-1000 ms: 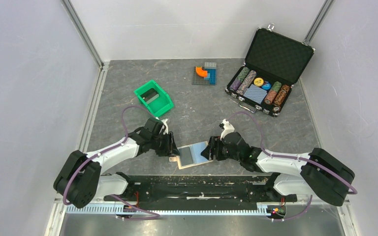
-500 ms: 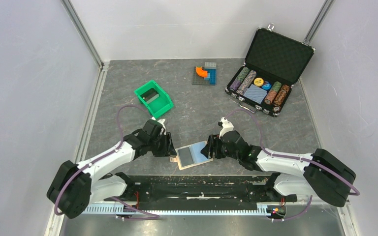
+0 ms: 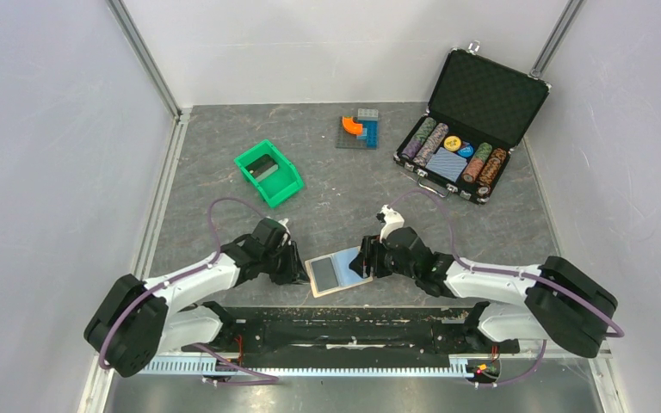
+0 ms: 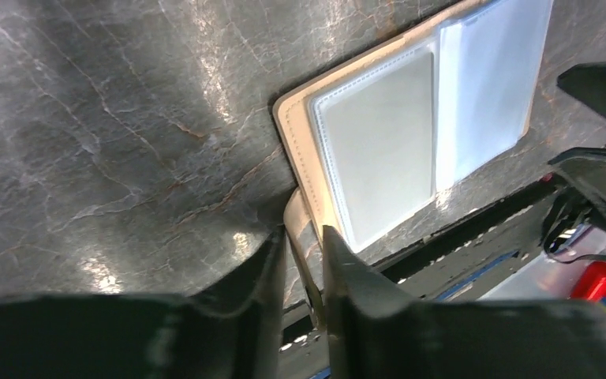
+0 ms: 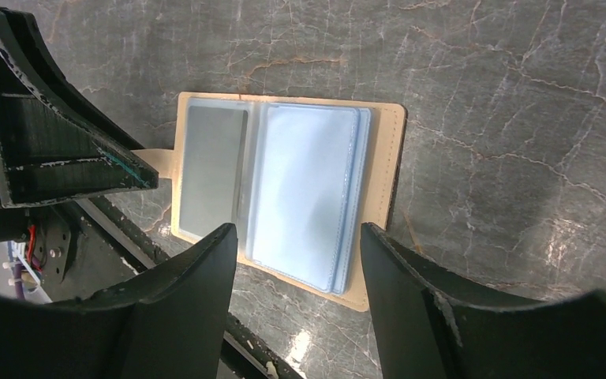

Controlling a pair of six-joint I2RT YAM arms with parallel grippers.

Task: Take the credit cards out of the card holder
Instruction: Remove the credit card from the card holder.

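Close to the near edge of the worktop (image 3: 344, 194), about midway along it, the card holder (image 3: 337, 271) lies spread open and flat, light side up. The left pincer (image 4: 301, 234) is down at the holder's left end, its jaws set narrowly on either side of the strap tab (image 4: 297, 209); whether they pinch it I cannot tell. The right pincer (image 5: 296, 229) hangs released, jaws wide, over the stack of blue sleeves (image 5: 308, 189) on the holder's right half, touching nothing. One dark grey credit card (image 5: 213, 166) shows in the sleeve next to the tab; any others are hidden in the stack.

The step looks like anchoring the holder so a card can be drawn out. The left side should hold the tab firmly and low, so the holder neither lifts nor swings. The right should catch only a card's edge, not the soft film, and pull straight along the pocket's mouth, which I cannot make out here.

Farther off, the green bin (image 3: 268, 172), the brick pieces (image 3: 360, 129) and the poker chip case (image 3: 469, 129) at the far right corner stand well apart.
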